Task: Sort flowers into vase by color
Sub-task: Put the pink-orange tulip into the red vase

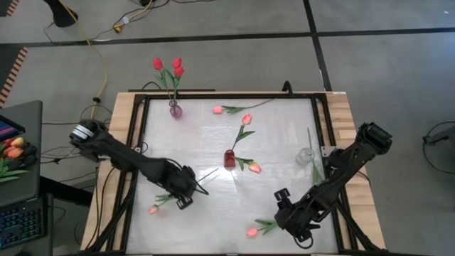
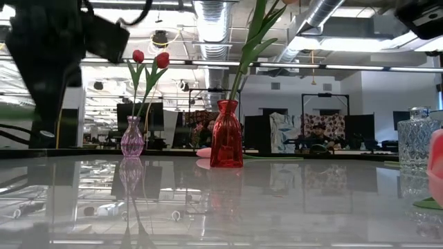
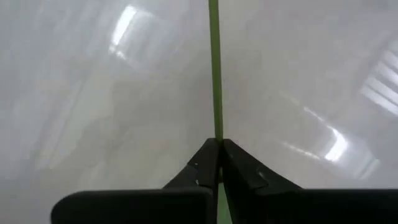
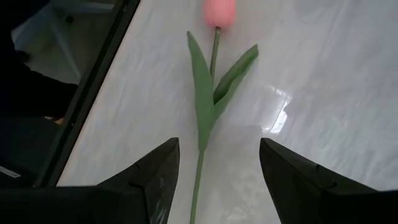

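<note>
Two risks stand out, the bigger one on the left. The left pincer (image 3: 219, 144) is clamped tight on a thin green stem (image 3: 215, 74), low over the table (image 1: 284, 128) at its near left. It seems to grip well away from the pink head (image 1: 153, 210), so the flower could droop, swing or twist as it is lifted, and miss a narrow vase mouth. The lesser risk is on the right: the right pincer (image 4: 217, 146) hangs wide apart over a pink tulip (image 4: 219, 12) lying flat at the near right edge. The stem runs between its fingers, but if they close too high they could skid over so thin a stem, and too low they could scrape the table.

Counting down by size: one table, two arms, three vases, eight flower heads I can make out.
- The purple vase (image 1: 175, 110) holds three red tulips (image 1: 170, 67).
- The red vase (image 1: 229, 158) holds two pink tulips (image 1: 247, 119).
- The clear vase (image 1: 306, 154) shows no head; whether the greenery beside it stands inside, I cannot tell.
- Three pink ones lie loose, counting the two at the pincers.
</note>
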Robot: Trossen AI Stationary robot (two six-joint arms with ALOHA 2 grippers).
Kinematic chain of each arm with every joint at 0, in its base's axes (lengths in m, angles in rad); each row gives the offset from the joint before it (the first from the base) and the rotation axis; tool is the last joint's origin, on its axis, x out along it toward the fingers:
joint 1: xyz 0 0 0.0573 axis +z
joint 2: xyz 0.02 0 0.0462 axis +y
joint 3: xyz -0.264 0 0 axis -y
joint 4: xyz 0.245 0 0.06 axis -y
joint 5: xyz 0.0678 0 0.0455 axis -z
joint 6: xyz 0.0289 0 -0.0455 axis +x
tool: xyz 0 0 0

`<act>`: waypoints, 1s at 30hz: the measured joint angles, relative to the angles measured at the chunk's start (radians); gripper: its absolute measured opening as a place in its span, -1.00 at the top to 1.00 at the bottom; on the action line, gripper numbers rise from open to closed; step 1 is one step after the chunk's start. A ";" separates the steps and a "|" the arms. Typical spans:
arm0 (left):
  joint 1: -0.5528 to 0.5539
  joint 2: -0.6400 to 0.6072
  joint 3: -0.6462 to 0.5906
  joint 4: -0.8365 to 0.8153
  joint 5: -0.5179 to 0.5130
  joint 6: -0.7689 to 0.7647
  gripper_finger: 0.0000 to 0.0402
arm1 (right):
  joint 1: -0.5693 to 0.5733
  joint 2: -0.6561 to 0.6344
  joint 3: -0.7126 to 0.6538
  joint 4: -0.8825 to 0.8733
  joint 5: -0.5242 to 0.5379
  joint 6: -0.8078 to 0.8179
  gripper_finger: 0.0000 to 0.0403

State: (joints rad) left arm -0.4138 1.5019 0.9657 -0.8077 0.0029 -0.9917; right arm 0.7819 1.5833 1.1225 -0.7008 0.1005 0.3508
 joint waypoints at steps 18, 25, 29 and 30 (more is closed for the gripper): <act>0.017 -0.149 0.000 0.013 0.353 0.185 1.00 | -0.049 0.002 0.066 0.124 0.087 -0.103 -0.24; -0.017 -0.035 -0.001 0.173 0.338 0.185 1.00 | -0.032 0.014 0.068 0.277 0.195 -0.210 -0.24; -0.025 0.051 -0.001 0.378 0.302 0.114 1.00 | -0.006 0.037 0.069 0.378 0.273 -0.332 -0.24; -0.025 0.075 -0.001 0.441 0.302 0.099 1.00 | 0.002 0.044 0.069 0.390 0.291 -0.358 -0.24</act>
State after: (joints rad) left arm -0.4385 1.5770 0.9646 -0.3670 0.3045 -0.8927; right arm 0.7839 1.6275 1.1912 -0.3105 0.3911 -0.0074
